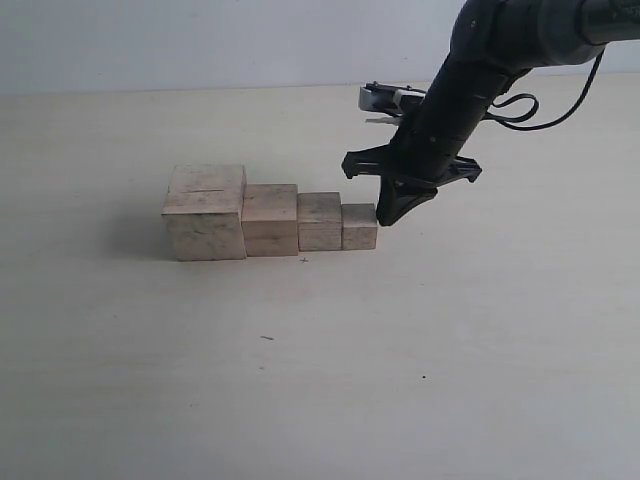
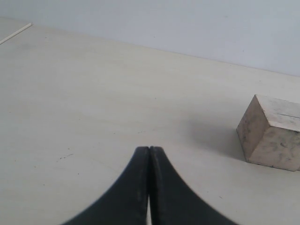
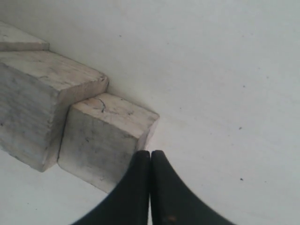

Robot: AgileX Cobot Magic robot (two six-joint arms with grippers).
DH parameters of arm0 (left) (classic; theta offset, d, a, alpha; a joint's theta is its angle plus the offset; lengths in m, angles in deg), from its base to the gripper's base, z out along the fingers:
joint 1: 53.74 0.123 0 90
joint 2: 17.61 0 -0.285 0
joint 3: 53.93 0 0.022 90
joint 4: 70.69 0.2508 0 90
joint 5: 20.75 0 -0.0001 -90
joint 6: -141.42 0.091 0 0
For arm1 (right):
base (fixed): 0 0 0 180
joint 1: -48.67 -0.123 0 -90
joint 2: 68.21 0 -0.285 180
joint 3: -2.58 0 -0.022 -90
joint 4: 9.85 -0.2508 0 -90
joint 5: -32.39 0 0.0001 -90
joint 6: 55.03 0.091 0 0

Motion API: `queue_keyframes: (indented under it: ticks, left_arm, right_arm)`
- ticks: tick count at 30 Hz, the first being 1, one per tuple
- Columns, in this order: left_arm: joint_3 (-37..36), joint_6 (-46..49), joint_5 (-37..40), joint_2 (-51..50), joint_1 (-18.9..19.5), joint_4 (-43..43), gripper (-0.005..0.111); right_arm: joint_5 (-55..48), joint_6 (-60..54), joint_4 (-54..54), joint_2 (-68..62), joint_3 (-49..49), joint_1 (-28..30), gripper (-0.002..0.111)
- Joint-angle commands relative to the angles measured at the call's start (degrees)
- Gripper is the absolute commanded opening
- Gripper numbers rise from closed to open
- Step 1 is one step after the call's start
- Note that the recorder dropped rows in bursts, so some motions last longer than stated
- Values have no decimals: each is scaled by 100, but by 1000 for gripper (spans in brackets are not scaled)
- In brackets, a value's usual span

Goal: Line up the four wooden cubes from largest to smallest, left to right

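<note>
Four pale wooden cubes stand side by side in a row on the table, shrinking from left to right: the largest cube (image 1: 206, 212) with a thin slit on top, the second cube (image 1: 270, 219), the third cube (image 1: 320, 221) and the smallest cube (image 1: 359, 226). My right gripper (image 1: 385, 217) is shut and empty, its tip close against the smallest cube's (image 3: 103, 138) right side. The third cube (image 3: 42, 103) shows beside it in the right wrist view. My left gripper (image 2: 149, 150) is shut with nothing in it, and only the largest cube (image 2: 272, 133) shows in its view.
The pale tabletop (image 1: 420, 380) stretches wide in front of and around the row, with a few small dark specks on it. A black cable (image 1: 520, 105) loops behind the right arm. A light wall (image 1: 200, 40) closes the back.
</note>
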Motion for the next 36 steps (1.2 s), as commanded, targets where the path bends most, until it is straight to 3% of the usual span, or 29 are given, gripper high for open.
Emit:
queue_keyframes:
  ticks: [1,26,36]
  left_arm:
    - [-2,-5,-28,25,-37,11,0]
    - [-2,-5,-28,25,-37,11,0]
    - [-2,-5,-28,25,-37,11,0]
  right_arm:
    - [25,-84,-25,6,-4,4,0]
    - [25,-177,-160,6,-4,4,0]
    - [25,292,585,34,-4,4,0]
